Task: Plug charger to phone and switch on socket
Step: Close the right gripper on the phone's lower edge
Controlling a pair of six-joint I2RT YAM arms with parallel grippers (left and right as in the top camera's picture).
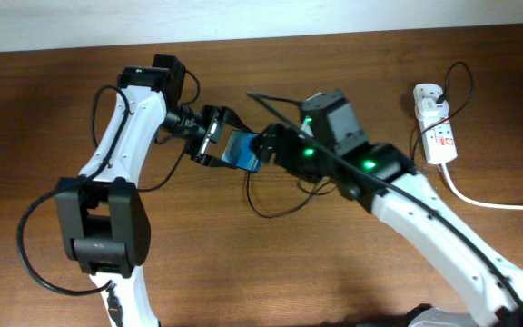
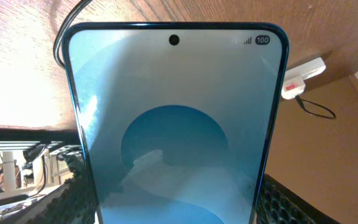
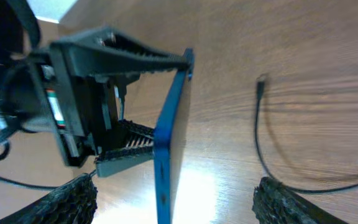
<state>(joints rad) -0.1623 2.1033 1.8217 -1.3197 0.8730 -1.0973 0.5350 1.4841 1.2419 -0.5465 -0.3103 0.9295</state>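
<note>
My left gripper (image 1: 214,136) is shut on the phone (image 1: 241,152) and holds it on edge above the table's middle. In the left wrist view the blue screen (image 2: 176,124) fills the frame between the fingers. My right gripper (image 1: 266,145) is open and empty, its fingers (image 3: 176,202) on either side of the phone's thin blue edge (image 3: 169,143) without touching it. The charger, a thin black cable (image 1: 271,214), lies looped on the wood below the grippers; its small connector tip (image 3: 261,82) rests on the table. The white socket (image 1: 436,127) lies at the far right and also shows in the left wrist view (image 2: 300,74).
A thick white cord (image 1: 488,202) runs from the socket off the right edge. A black cable loop (image 1: 461,82) stands beside the socket. A pale wall borders the table's far edge. Both arms cross the table's middle.
</note>
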